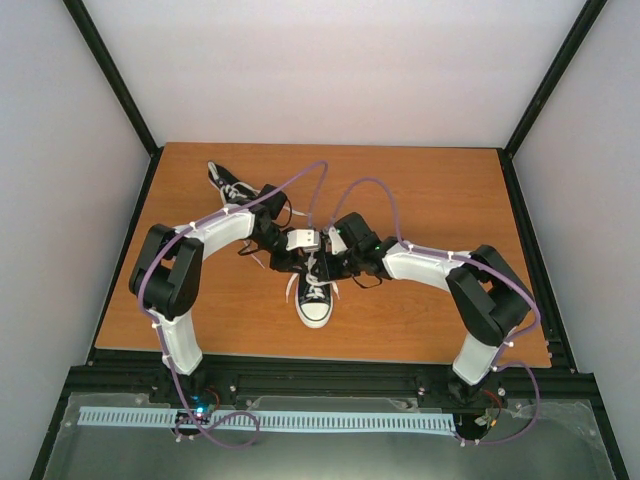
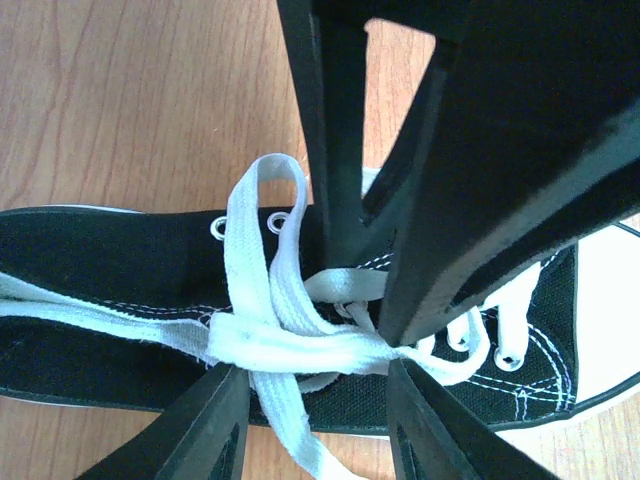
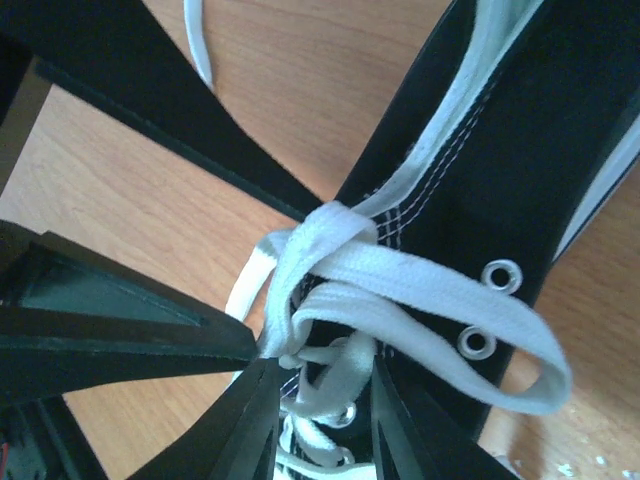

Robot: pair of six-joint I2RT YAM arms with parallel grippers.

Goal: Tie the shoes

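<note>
Two robot arms meet over the near shoe (image 1: 314, 300), which lies at mid-worktop (image 1: 430, 190) with its white toe cap pointing toward the arm bases; the far shoe (image 1: 232, 185) lies apart at the back left, partly hidden behind the left arm; seen from above, both wrists crowd over the near shoe's lacing, hiding it; loose lace ends trail onto the wood on either side of that shoe; the left hand (image 2: 315, 375), in its own camera, has its fingers set apart, one on each side of the crossed white laces (image 2: 300, 342), with a strand running down through the gap between them; whether they pinch the bundle cannot be told; a flat loop (image 2: 262, 175) stands up from the crossing and arches over the black canvas beside two metal eyelets (image 2: 247, 225); the other arm's dark fingers come down from the top of that view, closing toward the right end of the crossing; the right hand (image 3: 322, 375), in its own camera, also shows a gap between its fingers, with lace and tongue visible inside it; whether it grips cannot be told; there the laces bunch into a knot-like wrap just above its fingertips, the loop sweeps out to the right over the shoe's side, and the left arm's fingers reach in from the left, their tips touching or just beside the bunch
</note>
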